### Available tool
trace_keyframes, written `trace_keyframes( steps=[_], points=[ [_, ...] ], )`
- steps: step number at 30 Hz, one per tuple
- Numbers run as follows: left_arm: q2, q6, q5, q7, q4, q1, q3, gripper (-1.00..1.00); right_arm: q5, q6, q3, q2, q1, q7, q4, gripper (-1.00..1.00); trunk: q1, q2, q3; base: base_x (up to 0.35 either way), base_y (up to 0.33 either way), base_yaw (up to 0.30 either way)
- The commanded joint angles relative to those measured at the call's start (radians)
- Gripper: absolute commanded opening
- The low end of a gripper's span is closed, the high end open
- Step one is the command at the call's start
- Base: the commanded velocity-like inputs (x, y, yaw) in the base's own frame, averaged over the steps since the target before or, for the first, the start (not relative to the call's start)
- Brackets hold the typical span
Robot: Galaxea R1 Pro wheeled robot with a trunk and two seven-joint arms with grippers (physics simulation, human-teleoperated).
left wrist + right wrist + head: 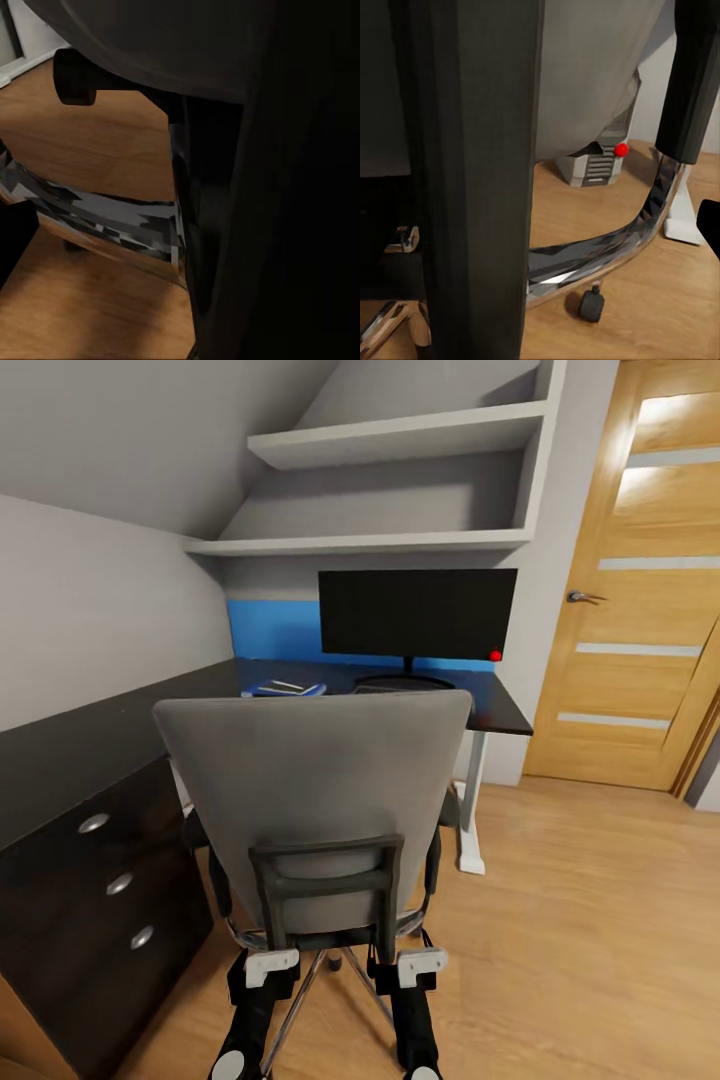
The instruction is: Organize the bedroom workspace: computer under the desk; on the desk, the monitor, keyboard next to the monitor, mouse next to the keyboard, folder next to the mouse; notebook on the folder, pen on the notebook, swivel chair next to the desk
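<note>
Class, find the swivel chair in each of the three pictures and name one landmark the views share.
Head view: swivel chair centre, its grey back facing the camera, before the desk.
Left wrist view: dark underside of the seat, close up.
Right wrist view: dark back frame with a chrome base leg and castor.
Shared landmark: the wood floor.

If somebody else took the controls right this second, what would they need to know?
Grippers: both arms reach low behind the swivel chair; left gripper and right gripper sit at its dark back frame, grip state unclear.
Things: monitor stands on the desk. Blue folder lies on the desk beside it, something pale on top. Computer stands on the floor beyond the chair.
Done: monitor and folder are on the desk.
Left: chair faces the desk but may need nudging closer. Keyboard, mouse, notebook and pen placement can't be confirmed.
</note>
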Motion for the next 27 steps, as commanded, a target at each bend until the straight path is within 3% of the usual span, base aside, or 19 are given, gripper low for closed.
trace_keyframes(
  steps=[1,21,27],
  points=[
    [0.001,-0.005,0.011,0.005,0.000,-0.001,-0.004,1.00,-0.013,-0.010,0.003,0.000,-0.001,-0.008,0.002,1.00,0.000,0.000,-0.001,0.271,-0.088,0.000],
    [0.002,-0.005,0.011,0.005,0.000,-0.001,-0.004,1.00,-0.013,-0.011,0.003,0.000,-0.001,-0.008,0.002,1.00,0.000,0.000,-0.001,0.270,-0.031,0.000],
    [0.002,-0.005,0.011,0.005,0.000,-0.001,-0.004,1.00,-0.013,-0.011,0.003,0.000,-0.001,-0.008,0.002,1.00,0.000,0.000,-0.001,0.114,0.000,0.000]
  ],
)
